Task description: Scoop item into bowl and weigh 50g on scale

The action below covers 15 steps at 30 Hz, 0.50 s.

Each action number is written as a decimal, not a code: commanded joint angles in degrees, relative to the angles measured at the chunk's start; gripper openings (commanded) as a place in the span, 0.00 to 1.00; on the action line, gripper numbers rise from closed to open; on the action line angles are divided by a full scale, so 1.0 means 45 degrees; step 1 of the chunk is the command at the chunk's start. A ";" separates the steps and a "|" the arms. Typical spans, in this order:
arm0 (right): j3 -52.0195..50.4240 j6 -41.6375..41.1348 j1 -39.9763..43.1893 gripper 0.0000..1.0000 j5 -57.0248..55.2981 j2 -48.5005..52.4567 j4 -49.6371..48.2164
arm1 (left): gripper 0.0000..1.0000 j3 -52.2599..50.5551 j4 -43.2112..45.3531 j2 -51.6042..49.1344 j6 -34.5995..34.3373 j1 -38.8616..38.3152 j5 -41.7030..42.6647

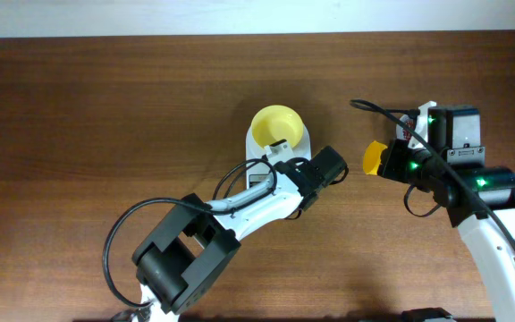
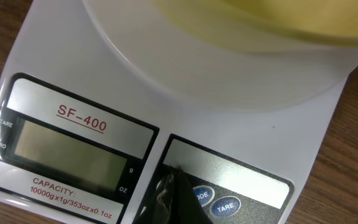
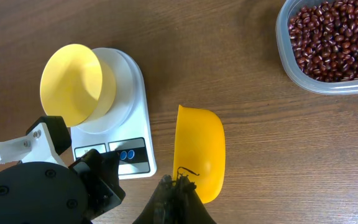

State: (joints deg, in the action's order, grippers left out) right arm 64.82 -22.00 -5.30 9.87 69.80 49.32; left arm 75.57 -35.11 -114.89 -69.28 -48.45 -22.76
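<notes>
Wooden table [image 1: 105, 107] bearing clear container [image 3: 289, 59] of red-brown beans [image 3: 334, 37], well apart from white scale [image 3: 138, 106] topped with pale-yellow bowl [image 3: 73, 84]. Right gripper [image 3: 180, 183] clamped on yellow scoop [image 3: 201, 152], just beside scale. Left gripper [image 2: 176, 190] pinched shut over scale's buttons.

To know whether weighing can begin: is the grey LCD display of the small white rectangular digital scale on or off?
Off, it seems: the grey LCD display shows no digits, only a blank panel.

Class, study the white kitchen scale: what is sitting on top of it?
The pale-yellow bowl rests on the scale; its visible inside looks empty. The left arm's shut fingers sit at the buttons, hiding part of that panel.
</notes>
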 commanded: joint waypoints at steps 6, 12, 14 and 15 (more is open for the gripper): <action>0.0243 0.0131 -0.0068 0.04 -0.0253 0.0024 0.0005 | 0.00 -0.0121 -0.0102 -0.0539 -0.0131 -0.0068 0.0049; 0.0243 0.0131 -0.0068 0.04 -0.0253 0.0024 0.0005 | 0.00 -0.0121 -0.0058 -0.0612 -0.0131 -0.0068 -0.0141; 0.0243 0.0131 -0.0068 0.04 -0.0253 0.0024 0.0015 | 0.00 -0.0121 -0.0019 -0.0680 -0.0131 -0.0068 -0.0141; 0.0243 0.0131 -0.0068 0.04 -0.0253 0.0024 0.0015 | 0.00 -0.0121 -0.0015 -0.0695 -0.0131 -0.0068 -0.0141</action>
State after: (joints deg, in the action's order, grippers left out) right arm 64.82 -22.00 -5.30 9.87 69.80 49.32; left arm 75.57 -35.07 -115.09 -69.30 -48.71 -23.64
